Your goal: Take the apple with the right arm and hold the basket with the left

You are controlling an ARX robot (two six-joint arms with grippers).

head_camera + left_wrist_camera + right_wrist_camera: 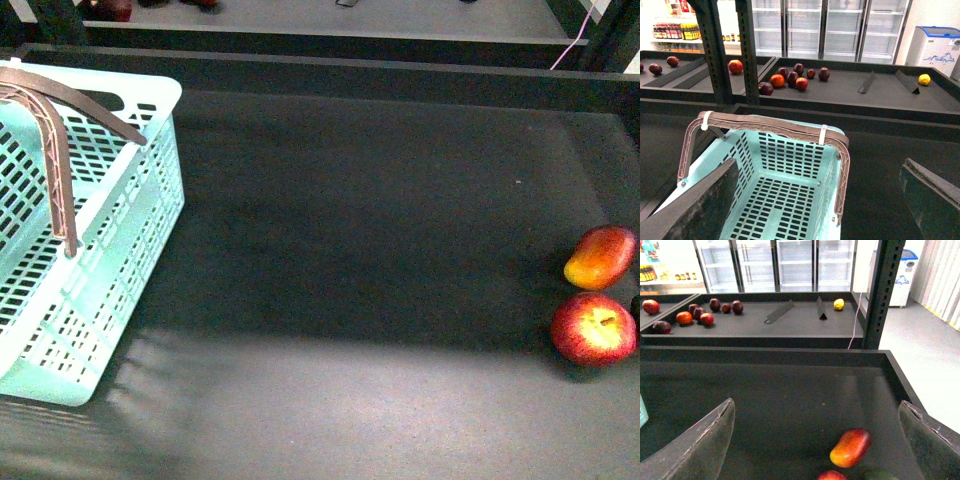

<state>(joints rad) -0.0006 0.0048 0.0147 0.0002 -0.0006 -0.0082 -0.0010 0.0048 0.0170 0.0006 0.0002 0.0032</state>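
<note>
Apple [594,329] is lying near the front right edge of the dark shelf surface [360,220], with an elongated red-orange fruit [601,256] sitting just behind it. The right gripper [816,404] is hanging close by, jaws spread wide and gripping nothing. On the left, the basket [130,230] is standing with its brown handles [60,150] raised together. The left gripper [820,165] is hovering over it, likewise wide and empty. Farther back, loose fruit [792,78] is resting on another shelf.

Front view looks steeply down on the tabletop [380,230]. Left wrist view hangs close over the basket [785,155]. Right wrist and front views share the right-edge mango-like fruit [850,447].
</note>
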